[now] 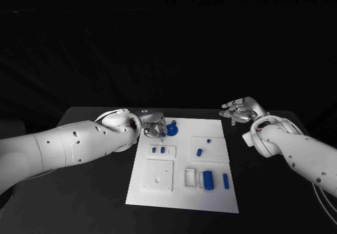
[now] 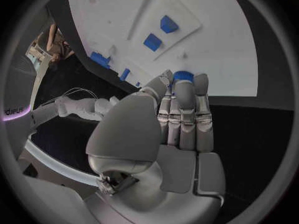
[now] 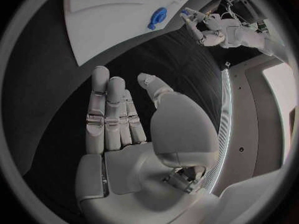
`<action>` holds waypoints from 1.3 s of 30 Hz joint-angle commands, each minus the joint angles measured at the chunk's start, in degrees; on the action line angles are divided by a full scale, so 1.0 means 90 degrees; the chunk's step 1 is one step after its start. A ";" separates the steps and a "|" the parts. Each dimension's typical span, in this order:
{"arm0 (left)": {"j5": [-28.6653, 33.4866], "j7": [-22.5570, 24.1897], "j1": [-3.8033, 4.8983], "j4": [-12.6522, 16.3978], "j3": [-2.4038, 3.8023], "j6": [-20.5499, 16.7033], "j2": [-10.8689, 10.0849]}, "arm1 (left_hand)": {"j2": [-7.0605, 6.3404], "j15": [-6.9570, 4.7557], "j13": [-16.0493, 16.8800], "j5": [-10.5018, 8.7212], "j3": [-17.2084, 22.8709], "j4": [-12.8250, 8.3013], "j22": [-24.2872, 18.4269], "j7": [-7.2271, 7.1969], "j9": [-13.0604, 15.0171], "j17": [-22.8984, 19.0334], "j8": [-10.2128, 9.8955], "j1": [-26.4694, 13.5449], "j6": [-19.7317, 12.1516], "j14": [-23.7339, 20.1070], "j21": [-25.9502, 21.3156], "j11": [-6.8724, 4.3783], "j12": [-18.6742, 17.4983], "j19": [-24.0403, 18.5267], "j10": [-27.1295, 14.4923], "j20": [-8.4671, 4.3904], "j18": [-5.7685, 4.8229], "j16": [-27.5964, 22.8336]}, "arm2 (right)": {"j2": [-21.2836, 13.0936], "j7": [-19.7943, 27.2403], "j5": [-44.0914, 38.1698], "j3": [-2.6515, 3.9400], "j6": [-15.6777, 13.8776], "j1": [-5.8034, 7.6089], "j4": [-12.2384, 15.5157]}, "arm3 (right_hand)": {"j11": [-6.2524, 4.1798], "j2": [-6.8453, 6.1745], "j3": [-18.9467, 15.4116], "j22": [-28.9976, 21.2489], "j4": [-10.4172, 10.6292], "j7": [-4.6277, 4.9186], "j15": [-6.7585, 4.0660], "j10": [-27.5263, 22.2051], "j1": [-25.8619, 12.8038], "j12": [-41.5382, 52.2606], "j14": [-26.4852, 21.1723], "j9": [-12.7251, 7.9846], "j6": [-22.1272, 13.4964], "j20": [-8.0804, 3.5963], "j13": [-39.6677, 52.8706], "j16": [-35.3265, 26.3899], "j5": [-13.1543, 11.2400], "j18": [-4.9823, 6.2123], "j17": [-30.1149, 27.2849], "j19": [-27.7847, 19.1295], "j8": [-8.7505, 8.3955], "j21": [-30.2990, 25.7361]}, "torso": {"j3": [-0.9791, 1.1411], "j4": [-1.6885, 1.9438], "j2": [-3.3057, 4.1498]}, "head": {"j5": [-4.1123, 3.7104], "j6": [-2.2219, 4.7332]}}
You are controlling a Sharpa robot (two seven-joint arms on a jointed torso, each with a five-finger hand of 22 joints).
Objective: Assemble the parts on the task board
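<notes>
- At the far left corner of the white board (image 1: 181,195), the left hand (image 1: 153,127) reaches in from the side, just beside a round blue part (image 1: 172,130), probably because the small blue piece at its fingertips is the one in work.
- Its fingers (image 2: 185,98) lie together, bent towards the thumb, with a blue cap at their tips; whether they pinch it I cannot tell.
- Off the board's far right corner, the right hand (image 1: 241,111) hovers above the black worktop (image 1: 84,204), fingers (image 3: 106,109) apart and empty, likely waiting clear.
- Other blue parts (image 1: 208,177) lie loose in the board's recesses, unassembled.
</notes>
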 commanded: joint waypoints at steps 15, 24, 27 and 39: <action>0.0095 -0.0064 0.0005 -0.0026 -0.0055 0.0317 -0.0129 | -0.0023 0.0036 -0.0006 -0.0045 -0.0020 0.0025 0.0127 0.0017 0.0009 0.0002 0.0024 0.0049 -0.0063 0.0015 -0.0048 0.0007 0.0005 0.0014 -0.0051 0.0034 0.0027 -0.0045 | -0.0002 0.0045 0.0011 0.0003 0.0026 -0.0003 0.0005 | 0.0002 0.0005 -0.0052 0.0008 -0.0007 0.0044 0.0022 0.0033 -0.0070 -0.0043 -0.0030 -0.0005 0.0018 0.0051 -0.0008 0.0037 0.0050 0.0045 -0.0009 0.0106 -0.0022 -0.0046 | 0.0005 -0.0014 0.0005 | 0.0023 -0.0012; 0.0075 -0.0035 -0.0037 -0.0130 -0.0129 0.0304 -0.0056 | -0.0027 0.0037 -0.0005 -0.0045 -0.0019 0.0034 0.0128 0.0018 0.0009 0.0005 0.0024 0.0059 -0.0070 0.0014 -0.0046 0.0008 0.0006 0.0012 -0.0054 0.0036 0.0029 -0.0048 | -0.0002 0.0045 0.0011 0.0003 0.0023 -0.0003 0.0006 | 0.0002 0.0005 -0.0052 0.0008 -0.0007 0.0044 0.0022 0.0033 -0.0070 -0.0043 -0.0030 -0.0005 0.0018 0.0051 -0.0008 0.0037 0.0050 0.0045 -0.0009 0.0106 -0.0022 -0.0046 | 0.0002 -0.0021 0.0006 | 0.0022 -0.0018; 0.0072 -0.0024 -0.0058 -0.0158 -0.0145 0.0297 -0.0035 | -0.0027 0.0037 -0.0005 -0.0045 -0.0019 0.0034 0.0128 0.0018 0.0009 0.0005 0.0024 0.0059 -0.0070 0.0014 -0.0046 0.0008 0.0006 0.0012 -0.0054 0.0036 0.0029 -0.0048 | -0.0002 0.0046 0.0011 0.0003 0.0023 -0.0003 0.0005 | 0.0002 0.0005 -0.0052 0.0008 -0.0007 0.0044 0.0022 0.0033 -0.0070 -0.0043 -0.0030 -0.0005 0.0018 0.0051 -0.0008 0.0037 0.0050 0.0045 -0.0009 0.0106 -0.0022 -0.0046 | 0.0002 -0.0019 0.0006 | 0.0022 -0.0020; -0.0021 0.0015 -0.0097 -0.0214 -0.0162 0.0241 0.0038 | -0.0036 0.0041 -0.0005 -0.0052 -0.0019 0.0051 0.0128 0.0022 0.0008 0.0011 0.0023 0.0065 -0.0087 0.0010 -0.0042 0.0014 0.0006 0.0012 -0.0068 0.0039 0.0033 -0.0051 | 0.0004 0.0046 0.0011 0.0003 0.0026 -0.0003 0.0001 | 0.0002 0.0005 -0.0052 0.0008 -0.0007 0.0044 0.0022 0.0033 -0.0070 -0.0043 -0.0030 -0.0005 0.0018 0.0051 -0.0008 0.0037 0.0050 0.0045 -0.0009 0.0106 -0.0022 -0.0046 | -0.0004 -0.0017 0.0005 | -0.0008 -0.0020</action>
